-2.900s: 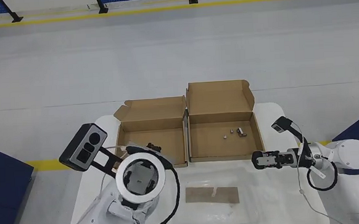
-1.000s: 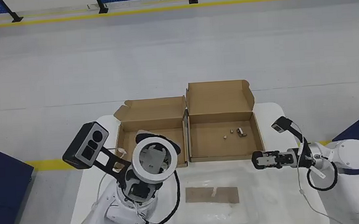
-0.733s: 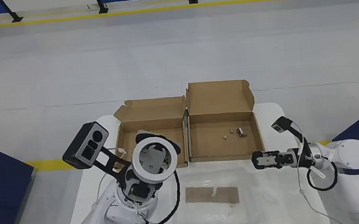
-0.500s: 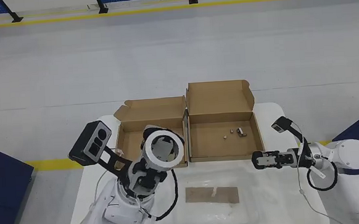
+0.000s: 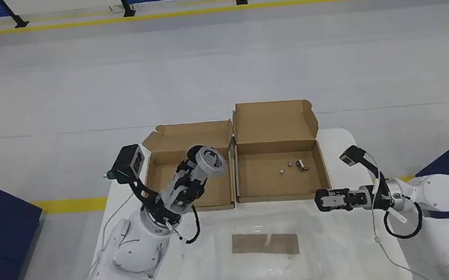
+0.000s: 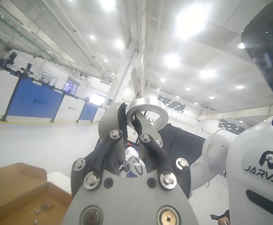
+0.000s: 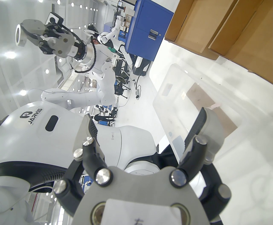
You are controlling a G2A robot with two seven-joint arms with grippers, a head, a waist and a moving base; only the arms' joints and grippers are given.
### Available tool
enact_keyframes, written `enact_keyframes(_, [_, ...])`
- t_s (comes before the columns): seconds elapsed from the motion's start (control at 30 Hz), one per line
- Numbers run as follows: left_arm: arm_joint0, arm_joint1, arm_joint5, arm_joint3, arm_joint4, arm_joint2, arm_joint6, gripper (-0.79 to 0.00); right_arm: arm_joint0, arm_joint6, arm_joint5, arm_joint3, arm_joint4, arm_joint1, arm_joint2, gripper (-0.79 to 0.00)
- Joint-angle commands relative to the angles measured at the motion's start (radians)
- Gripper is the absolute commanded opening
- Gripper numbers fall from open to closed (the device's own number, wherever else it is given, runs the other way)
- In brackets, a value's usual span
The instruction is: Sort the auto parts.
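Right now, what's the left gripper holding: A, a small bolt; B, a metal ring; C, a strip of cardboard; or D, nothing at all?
B: the left gripper is shut on a metal ring, with one finger inside its hole and the other against its outer wall.

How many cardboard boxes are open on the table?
2: the left box under the left gripper holding the metal ring; the right box beside it, with small parts inside. None seems hidden.
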Motion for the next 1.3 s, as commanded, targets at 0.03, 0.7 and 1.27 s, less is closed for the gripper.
enact_keyframes(0.03, [0.005,0.005,0.014,0.023,-0.012,-0.024,-0.047,-0.785,0.0,0.0,0.0,0.0,0.0,0.0,0.0,0.0])
enact_keyframes(0.7, [0.038,0.018,0.3,0.029,0.086,-0.078,-0.221,-0.785,0.0,0.0,0.0,0.0,0.0,0.0,0.0,0.0])
enact_keyframes(1.27, [0.03,0.024,0.585,-0.004,0.253,-0.078,-0.395,-0.785,0.0,0.0,0.0,0.0,0.0,0.0,0.0,0.0])
